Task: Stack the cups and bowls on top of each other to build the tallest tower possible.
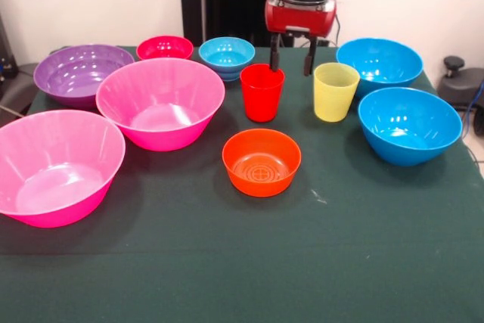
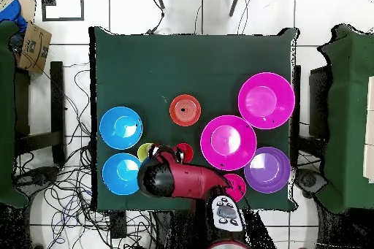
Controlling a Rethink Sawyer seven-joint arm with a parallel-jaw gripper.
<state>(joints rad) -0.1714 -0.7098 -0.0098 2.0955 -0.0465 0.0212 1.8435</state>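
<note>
My gripper (image 1: 291, 58) hangs open and empty just behind the gap between the red cup (image 1: 262, 93) and the yellow cup (image 1: 336, 92). A small orange bowl (image 1: 261, 162) sits in front of the red cup. Behind it are a small light-blue bowl (image 1: 227, 54) and a small red bowl (image 1: 164, 48). Two large pink bowls (image 1: 160, 104) (image 1: 57, 168) and a purple bowl (image 1: 79, 73) fill the left. Two large blue bowls (image 1: 379, 62) (image 1: 409, 126) stand on the right. No tower is in view; each piece stands alone. From overhead the arm (image 2: 179, 177) hides the light-blue bowl.
A dark green cloth (image 1: 249, 262) covers the table, bare along its front edge. From overhead, cables lie on the floor (image 2: 73, 115) around the table and a cardboard box (image 2: 33, 47) sits at the upper left.
</note>
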